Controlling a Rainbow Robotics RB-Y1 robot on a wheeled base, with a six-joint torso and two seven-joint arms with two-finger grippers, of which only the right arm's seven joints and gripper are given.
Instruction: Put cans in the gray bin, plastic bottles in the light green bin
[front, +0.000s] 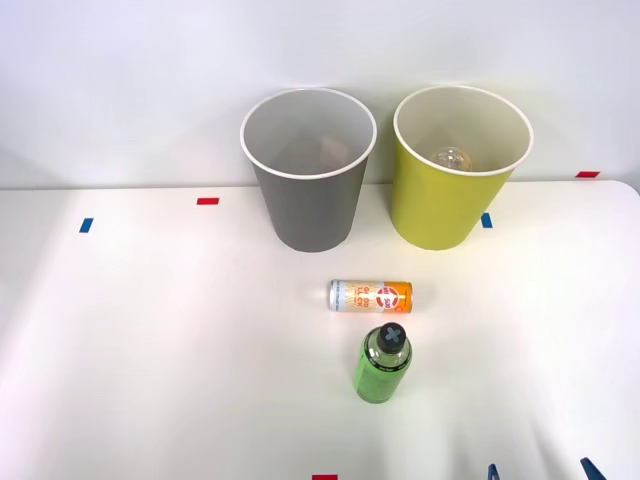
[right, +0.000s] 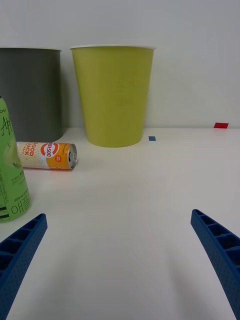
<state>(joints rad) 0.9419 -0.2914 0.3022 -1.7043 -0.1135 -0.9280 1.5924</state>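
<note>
White counter (front: 150, 350) carries all items. Small red and blue tape marks are stuck along its far edge, and one red mark sits at its near edge.

Gray bin (front: 308, 170): upright at the far side of the counter, white rim, whitish inside. A dim shape lies inside near the bottom; cannot tell what it is. In the right wrist view only part of its gray wall (right: 30, 92) is seen.

Light green bin (front: 461, 165): upright just beside the gray bin on the robot's right, the two apart by a narrow gap. White rim, pale inside. A rounded, shiny clear object (front: 452, 158) rests inside it. In the right wrist view the bin (right: 114, 95) stands full height against the wall.

Green plastic bottle (front: 383, 363): upright, black screw cap on, nearest the robot, in front of the gap between the bins. Not touching the can. In the right wrist view its green labelled body (right: 11, 165) stands just beside one blue finger.

Silver-and-orange can (front: 370, 296): lying on its side, long axis across the counter, between the bottle and the bins, close behind the bottle. In the right wrist view (right: 46, 155) its metal end faces the light green bin's side.

Right tool (right: 117, 260): low over the near counter, fingers spread wide, nothing between them. The blue ribbed fingertips (front: 590, 468) peek in at the near right edge of the front view.
</note>
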